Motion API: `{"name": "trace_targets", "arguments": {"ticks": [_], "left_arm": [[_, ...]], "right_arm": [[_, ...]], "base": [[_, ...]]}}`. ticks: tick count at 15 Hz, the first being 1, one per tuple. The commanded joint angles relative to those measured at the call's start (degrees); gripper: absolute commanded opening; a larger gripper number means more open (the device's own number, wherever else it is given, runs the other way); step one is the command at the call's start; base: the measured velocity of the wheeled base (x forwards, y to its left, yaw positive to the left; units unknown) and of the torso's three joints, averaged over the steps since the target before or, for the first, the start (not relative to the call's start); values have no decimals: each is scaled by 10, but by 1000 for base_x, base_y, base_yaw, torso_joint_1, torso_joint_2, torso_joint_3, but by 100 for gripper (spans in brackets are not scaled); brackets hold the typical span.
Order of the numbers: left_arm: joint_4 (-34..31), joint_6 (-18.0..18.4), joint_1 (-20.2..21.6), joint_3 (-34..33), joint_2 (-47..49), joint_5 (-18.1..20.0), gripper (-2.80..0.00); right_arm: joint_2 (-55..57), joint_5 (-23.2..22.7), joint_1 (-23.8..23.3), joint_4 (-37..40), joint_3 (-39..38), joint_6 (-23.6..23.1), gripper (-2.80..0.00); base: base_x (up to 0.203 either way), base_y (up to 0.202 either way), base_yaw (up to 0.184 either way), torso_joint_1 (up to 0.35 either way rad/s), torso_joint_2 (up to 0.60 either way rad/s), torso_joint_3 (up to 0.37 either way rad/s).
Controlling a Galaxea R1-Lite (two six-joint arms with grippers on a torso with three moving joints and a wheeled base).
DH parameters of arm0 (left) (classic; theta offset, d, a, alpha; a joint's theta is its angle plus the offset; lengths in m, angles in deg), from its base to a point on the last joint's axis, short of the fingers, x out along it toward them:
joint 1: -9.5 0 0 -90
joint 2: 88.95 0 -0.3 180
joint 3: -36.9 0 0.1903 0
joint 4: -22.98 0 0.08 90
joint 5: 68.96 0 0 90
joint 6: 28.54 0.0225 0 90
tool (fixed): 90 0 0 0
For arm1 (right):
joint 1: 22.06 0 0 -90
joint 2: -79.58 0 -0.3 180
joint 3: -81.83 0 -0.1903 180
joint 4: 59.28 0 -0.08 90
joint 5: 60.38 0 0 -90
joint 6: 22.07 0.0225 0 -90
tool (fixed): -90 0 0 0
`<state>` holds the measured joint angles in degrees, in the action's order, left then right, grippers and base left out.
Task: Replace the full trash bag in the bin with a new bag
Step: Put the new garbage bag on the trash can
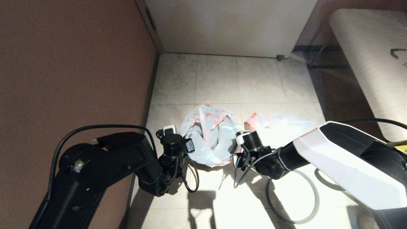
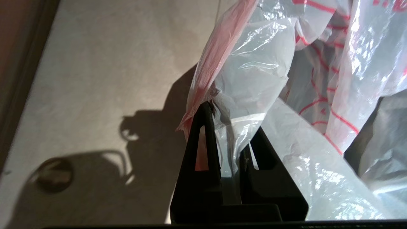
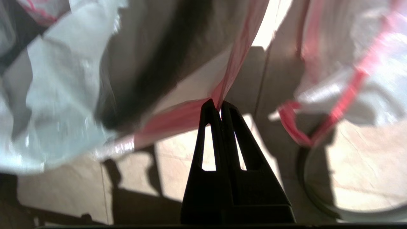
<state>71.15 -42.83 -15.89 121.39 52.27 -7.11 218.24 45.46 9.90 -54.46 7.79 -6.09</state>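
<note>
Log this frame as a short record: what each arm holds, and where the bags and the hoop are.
left gripper: fingers shut on one edge of the open bag
right gripper: fingers shut on the red rim of the open bag, opposite side
open bag: stretched between both grippers, mouth up
other bag: on the floor to the robot's right of the open bag, nothing holding it
grey hoop: flat on the floor under the right arm
bin: not clearly visible

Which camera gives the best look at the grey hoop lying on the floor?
The head view: the grey hoop lies on the tiles under the right arm, almost whole. The right wrist view catches only an arc; the left wrist view shows none.
</note>
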Motion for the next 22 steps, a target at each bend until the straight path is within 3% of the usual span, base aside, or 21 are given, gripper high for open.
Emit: {"name": "trace_targets", "arguments": {"ticks": [1, 4, 10, 15, 16, 19, 22], "left_arm": [[-16, 11, -8, -1, -18, -10, -280], [-23, 42, -21, 1, -14, -36, -280], [-44, 42, -23, 1, -15, -36, -280], [-56, 41, -24, -1, -17, -35, -280], [-57, 37, -25, -6, -24, -33, 0], [-57, 34, -27, -22, -44, -21, 0], [-81, 12, -28, -51, -77, 30, 0]], "right_arm": [[-92, 2, 2, -2, -84, 1, -280], [-186, 4, -8, -3, -171, 1, -280], [-303, 2, -21, -7, -284, 35, -280], [-379, -5, -82, -8, -343, 79, -280], [-389, -9, -93, -8, -355, 80, -280], [-408, -10, -100, -8, -374, 79, -280], [-411, -10, -110, -5, -374, 77, -280]], "base": [[0, 0, 0, 0, 0, 0], [0, 0, 0, 0, 0, 0], [0, 0, 0, 0, 0, 0], [0, 0, 0, 0, 0, 0], [0, 0, 0, 0, 0, 0], [0, 0, 0, 0, 0, 0], [0, 0, 0, 0, 0, 0]]}}
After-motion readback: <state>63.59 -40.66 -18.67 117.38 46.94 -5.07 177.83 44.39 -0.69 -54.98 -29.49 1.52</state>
